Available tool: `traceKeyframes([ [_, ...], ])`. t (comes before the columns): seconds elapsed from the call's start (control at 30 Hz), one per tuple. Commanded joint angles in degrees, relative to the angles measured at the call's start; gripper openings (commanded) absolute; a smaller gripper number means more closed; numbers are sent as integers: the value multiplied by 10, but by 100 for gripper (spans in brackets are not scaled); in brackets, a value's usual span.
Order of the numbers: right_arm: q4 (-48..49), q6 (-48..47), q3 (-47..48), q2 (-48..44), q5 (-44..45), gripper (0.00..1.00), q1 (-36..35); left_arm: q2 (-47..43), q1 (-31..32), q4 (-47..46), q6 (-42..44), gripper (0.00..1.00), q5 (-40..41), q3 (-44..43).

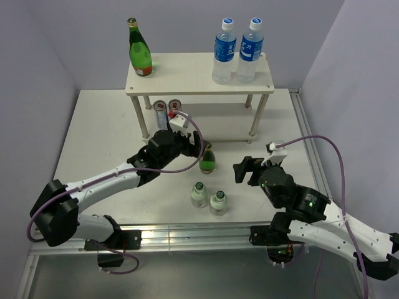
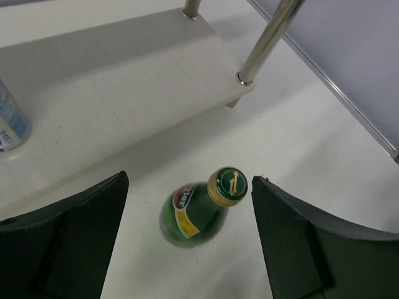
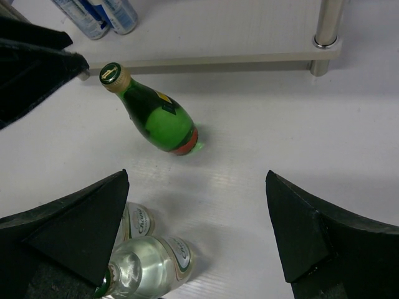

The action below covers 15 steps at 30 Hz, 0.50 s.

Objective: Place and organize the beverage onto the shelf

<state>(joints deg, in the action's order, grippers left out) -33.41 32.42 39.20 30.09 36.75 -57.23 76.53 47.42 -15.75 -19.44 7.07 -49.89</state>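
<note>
The shelf [image 1: 199, 78] stands at the back; its lower board shows in the left wrist view [image 2: 124, 93] and the right wrist view [image 3: 249, 31]. A tall green bottle [image 1: 140, 53] and two blue-labelled water bottles [image 1: 237, 53] stand on its top. Two cans [image 1: 167, 112] stand on the lower tier. A small green bottle [image 1: 207, 159] stands on the table before the shelf. My left gripper [image 1: 196, 146] is open just above and left of it; the bottle [image 2: 199, 212] is beyond the fingertips [image 2: 75, 237]. My right gripper [image 1: 244, 168] is open and empty to its right.
Two small clear bottles [image 1: 199, 194] [image 1: 219, 202] stand close together on the table, near my right gripper's left finger [image 3: 68, 230]. The shelf's metal legs [image 1: 252, 121] stand behind the green bottle. Purple walls close in the table on three sides.
</note>
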Motion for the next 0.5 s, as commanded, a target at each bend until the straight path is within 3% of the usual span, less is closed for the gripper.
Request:
traceKeyframes([
  [0.0,2,12,-4,1,20,97,-2,1,19,-67,-14,87,-3,25],
  [0.33,11,12,-16,3,21,97,-2,75,51,-133,-20,86,15,30],
  [0.47,7,12,-14,4,22,97,-2,118,56,-158,-19,81,37,21],
])
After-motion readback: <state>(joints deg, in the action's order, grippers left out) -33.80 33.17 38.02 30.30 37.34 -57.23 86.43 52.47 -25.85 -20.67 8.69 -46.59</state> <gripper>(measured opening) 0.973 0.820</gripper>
